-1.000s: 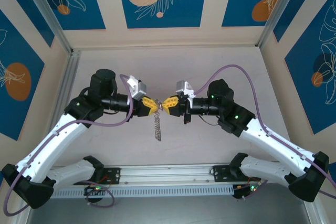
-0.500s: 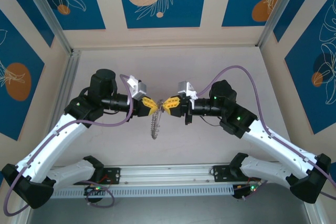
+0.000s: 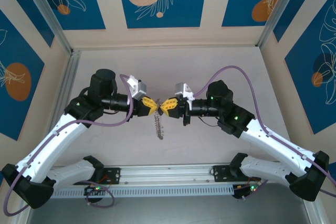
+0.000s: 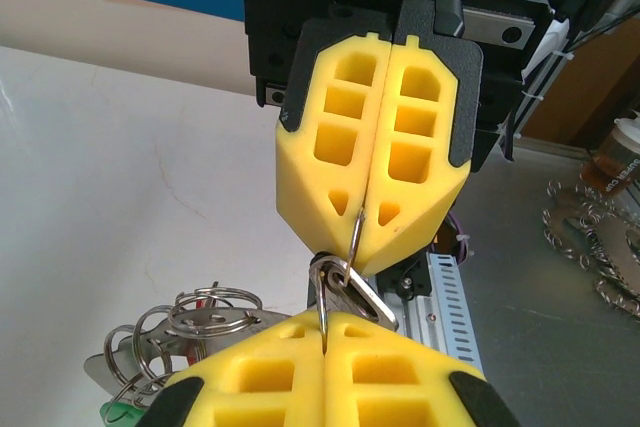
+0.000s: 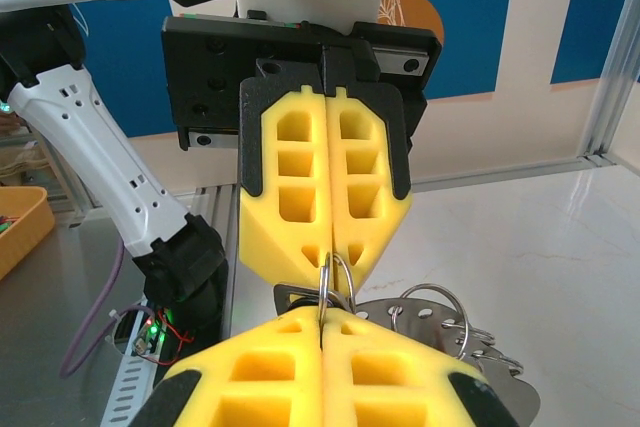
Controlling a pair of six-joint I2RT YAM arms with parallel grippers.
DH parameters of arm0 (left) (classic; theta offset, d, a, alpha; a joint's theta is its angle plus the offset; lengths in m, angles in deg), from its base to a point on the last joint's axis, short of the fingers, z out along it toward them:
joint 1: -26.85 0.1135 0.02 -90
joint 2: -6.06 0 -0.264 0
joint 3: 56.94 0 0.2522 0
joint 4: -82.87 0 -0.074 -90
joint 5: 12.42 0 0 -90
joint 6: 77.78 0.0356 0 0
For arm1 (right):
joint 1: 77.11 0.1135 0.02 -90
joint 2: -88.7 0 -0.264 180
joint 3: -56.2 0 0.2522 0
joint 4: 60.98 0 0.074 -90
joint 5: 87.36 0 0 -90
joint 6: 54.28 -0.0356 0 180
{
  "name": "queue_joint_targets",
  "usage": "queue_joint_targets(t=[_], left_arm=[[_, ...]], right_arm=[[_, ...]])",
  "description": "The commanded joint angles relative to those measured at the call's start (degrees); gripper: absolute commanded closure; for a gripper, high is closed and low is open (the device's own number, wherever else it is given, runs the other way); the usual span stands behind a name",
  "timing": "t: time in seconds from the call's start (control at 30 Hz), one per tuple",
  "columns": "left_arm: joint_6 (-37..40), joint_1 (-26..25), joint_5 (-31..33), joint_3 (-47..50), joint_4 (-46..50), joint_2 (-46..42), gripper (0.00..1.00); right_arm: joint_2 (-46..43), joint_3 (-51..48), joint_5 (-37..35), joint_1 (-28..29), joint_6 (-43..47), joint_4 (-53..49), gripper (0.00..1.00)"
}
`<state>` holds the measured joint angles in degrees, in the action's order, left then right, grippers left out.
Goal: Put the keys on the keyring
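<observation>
Two yellow, waffle-celled foam pincers meet tip to tip above a pale, smooth table (image 3: 220,66). The left gripper (image 3: 153,107), at 9 o'clock of the keyring (image 3: 159,127), and the right gripper (image 3: 164,106), at 3 o'clock, each pinch its thin wire loop, pads pressed flat together. A fringe of small silvery rings (image 4: 205,312) dangles toward 6 o'clock. A small flat silver key (image 4: 352,295) lies against the loop between the tips.
</observation>
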<state>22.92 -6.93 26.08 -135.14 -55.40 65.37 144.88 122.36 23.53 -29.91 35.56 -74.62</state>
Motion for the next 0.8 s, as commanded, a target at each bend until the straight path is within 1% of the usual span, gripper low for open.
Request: queue_joint_targets(t=[0.0, 0.2, 0.77], left_arm=[[0.99, -0.54, -1.62, -1.62, -1.35, -0.69, 1.00], [0.90, -0.53, -1.77, -1.73, -1.36, -0.67, 1.00], [0.91, -0.50, -1.77, -1.67, -0.96, -0.76, 1.00]], right_arm=[[-0.69, 0.62, -1.98, 0.37, 1.10, 0.59, 1.00], [-1.25, -0.01, -2.94, -0.02, 0.48, 1.24, 1.00], [-0.63, -0.19, -2.78, -0.42, 0.17, 0.49, 1.00]])
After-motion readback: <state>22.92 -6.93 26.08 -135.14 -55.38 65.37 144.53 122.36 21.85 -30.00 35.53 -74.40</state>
